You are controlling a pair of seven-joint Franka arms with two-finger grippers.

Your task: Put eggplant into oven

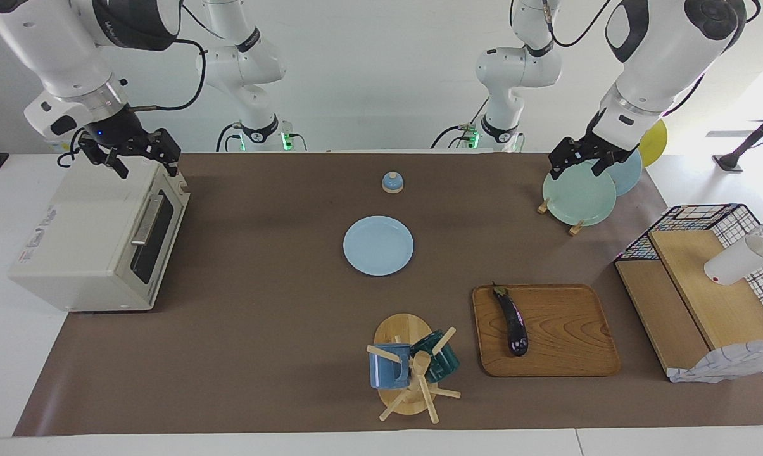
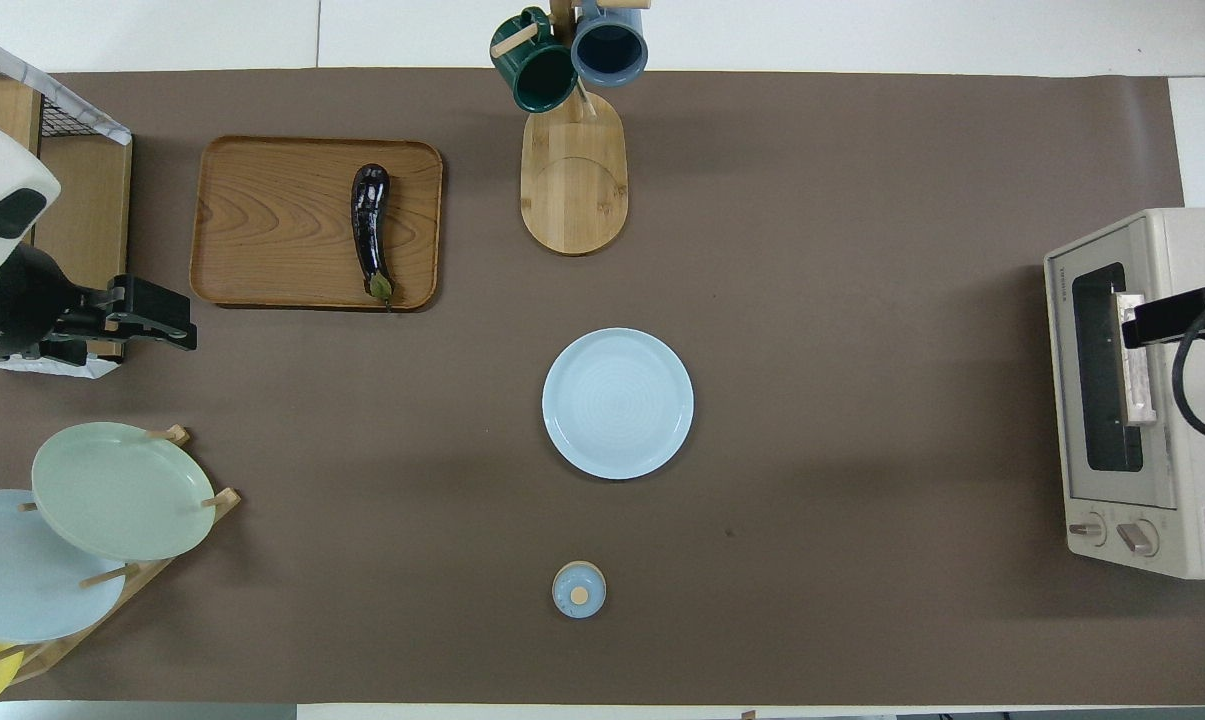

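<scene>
Purple-black eggplant on a wooden tray, oven door shut, both arms raised and empty.

Glossy and slim, the eggplant [image 1: 513, 321] lies on the wooden tray [image 1: 565, 354] toward the left arm's end of the table, its long axis running roughly toward and away from the robots, green stem cap at the end nearer them. The left gripper [image 1: 582, 160] hangs open and empty between the plate rack [image 1: 577, 196] and the tray, so the eggplant lies farther out from it across the table; I judge this the nearer arm by a wide margin. The oven [image 1: 96, 244] sits at the right arm's end, well apart from the tray, its glass door closed and facing the table's middle. The right gripper [image 1: 142, 158] hovers over the oven's top, jaws spread, holding nothing, well placed for the door handle.
</scene>
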